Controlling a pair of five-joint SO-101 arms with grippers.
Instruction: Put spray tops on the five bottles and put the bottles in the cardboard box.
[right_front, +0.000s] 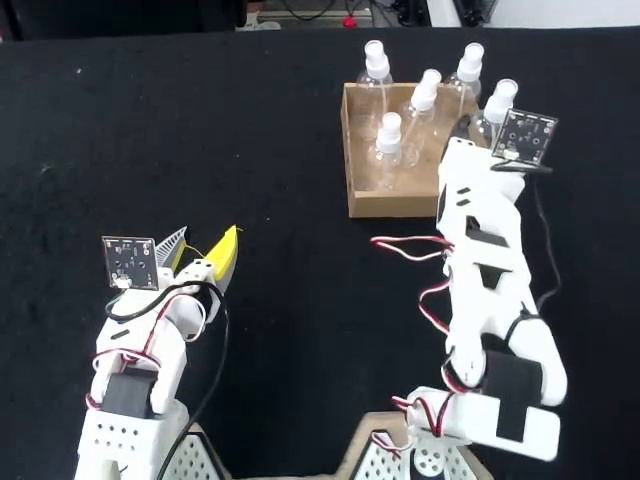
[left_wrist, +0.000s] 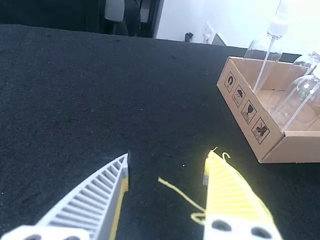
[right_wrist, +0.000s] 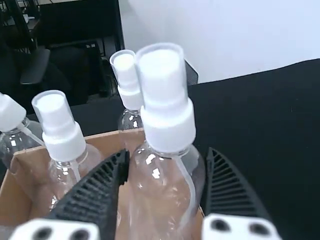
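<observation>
The cardboard box (right_front: 385, 203) stands at the back right of the black table. Three clear bottles with white spray tops stand inside it, such as one (right_front: 389, 140) near the front wall; a further one (right_front: 469, 65) rises at its back right corner. The last capped bottle (right_wrist: 165, 150) is at the box's right edge, between the black fingers of my right gripper (right_wrist: 166, 155), which is shut on its body. My left gripper (right_front: 208, 238) hangs open over the bare cloth at the front left, one finger yellow (left_wrist: 227, 187), one grey, nothing between them. The box (left_wrist: 250, 120) lies to its far right.
Red and white cables (right_front: 405, 248) trail from the right arm just in front of the box. A black cable (right_front: 545, 260) runs along the arm's right side. Black cloth (right_front: 270, 120) covers the table; chairs and a wall lie beyond its back edge.
</observation>
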